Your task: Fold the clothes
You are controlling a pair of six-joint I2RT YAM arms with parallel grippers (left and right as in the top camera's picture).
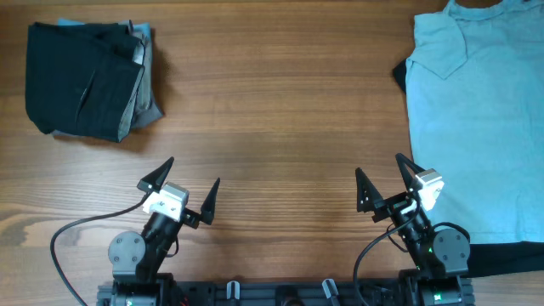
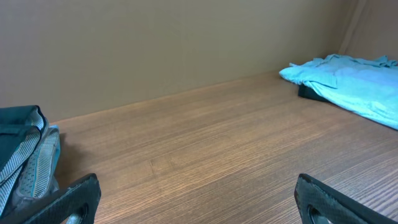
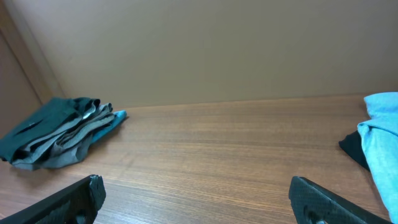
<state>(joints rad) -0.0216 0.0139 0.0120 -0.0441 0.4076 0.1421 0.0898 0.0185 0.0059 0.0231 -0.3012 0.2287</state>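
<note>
I read both grippers as released, jaws spread wide and empty: left gripper [image 1: 191, 174], right gripper [image 1: 379, 167]. The light-blue T-shirt [image 1: 476, 110] lies spread out, plain and lightly wrinkled, just right of the right gripper and running on ahead of it. Black fabric [image 1: 510, 259] shows from under its edges. Ahead-left of the left gripper, well apart, a folded stack of dark garments [image 1: 85, 81] sits on the wooden table [image 1: 280, 110].
</note>
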